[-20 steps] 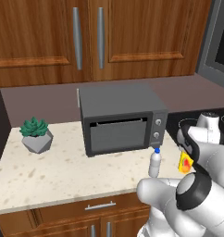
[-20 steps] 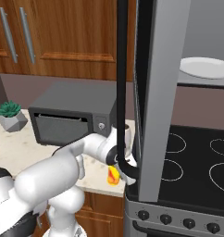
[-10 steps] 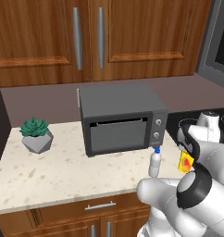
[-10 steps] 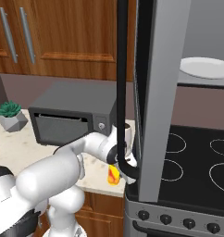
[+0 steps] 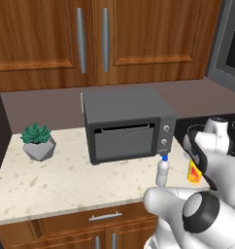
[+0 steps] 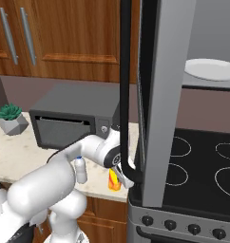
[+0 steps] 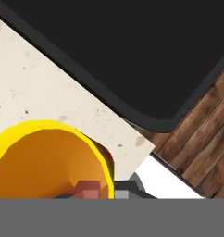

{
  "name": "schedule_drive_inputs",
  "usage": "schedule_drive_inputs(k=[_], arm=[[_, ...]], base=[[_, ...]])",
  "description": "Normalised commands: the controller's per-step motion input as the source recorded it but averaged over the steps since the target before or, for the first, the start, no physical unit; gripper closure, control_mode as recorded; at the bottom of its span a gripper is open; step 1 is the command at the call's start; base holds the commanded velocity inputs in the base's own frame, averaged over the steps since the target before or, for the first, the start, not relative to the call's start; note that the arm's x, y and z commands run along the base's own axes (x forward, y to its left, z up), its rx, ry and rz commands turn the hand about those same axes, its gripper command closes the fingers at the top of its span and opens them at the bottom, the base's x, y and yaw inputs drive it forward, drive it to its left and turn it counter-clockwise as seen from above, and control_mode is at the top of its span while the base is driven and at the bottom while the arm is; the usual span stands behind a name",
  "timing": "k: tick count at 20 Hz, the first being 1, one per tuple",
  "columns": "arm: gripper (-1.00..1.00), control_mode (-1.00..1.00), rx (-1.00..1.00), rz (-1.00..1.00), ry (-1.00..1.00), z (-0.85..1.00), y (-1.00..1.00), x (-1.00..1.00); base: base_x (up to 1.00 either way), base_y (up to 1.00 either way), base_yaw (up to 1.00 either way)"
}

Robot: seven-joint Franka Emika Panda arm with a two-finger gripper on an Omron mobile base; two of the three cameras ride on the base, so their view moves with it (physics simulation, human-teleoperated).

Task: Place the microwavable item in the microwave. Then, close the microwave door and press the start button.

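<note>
**One yellow cup to grab, right at the desk's edge**

One small yellow cup (image 5: 193, 171) stands on the desk (image 5: 66, 180), at the far right end, just beside the black stove (image 6: 202, 161). In the left base view it is at about 4 o'clock from the dark toaster oven (image 5: 126, 127), with the little white bottle (image 5: 161, 171) between them.

My gripper (image 6: 118, 172) is low over the cup. I cannot tell if its fingers are apart or together, because the arm hides them, and the hand view cuts them off at the bottom.

I think the step now is picking the cup up. To do it well, I would go straight down, put one finger on each side of the rim, and squeeze softly. The cup sits close to the desk's corner, so a bump could push it off. I would also stay away from the bottle.

The cup stands upright. Its long axis runs straight up and down, and its open mouth (image 7: 49, 162) points up at the hand camera. The big microwave door (image 6: 152, 95) hangs open above the stove.
</note>
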Motion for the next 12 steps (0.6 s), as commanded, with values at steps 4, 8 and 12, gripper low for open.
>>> schedule_drive_inputs(k=[4, 8, 12], arm=[[1.0, -1.0, -0.01, -0.02, -0.03, 0.31, 0.26, -0.22], [1.0, -1.0, -0.02, -0.11, -0.02, 0.69, 0.07, -0.27], [1.0, -1.0, 0.0, -0.13, -0.02, 0.78, 0.0, -0.39]], base=[[0.0, 0.0, 0.0], [0.0, 0.0, 0.0], [0.0, 0.0, 0.0]])
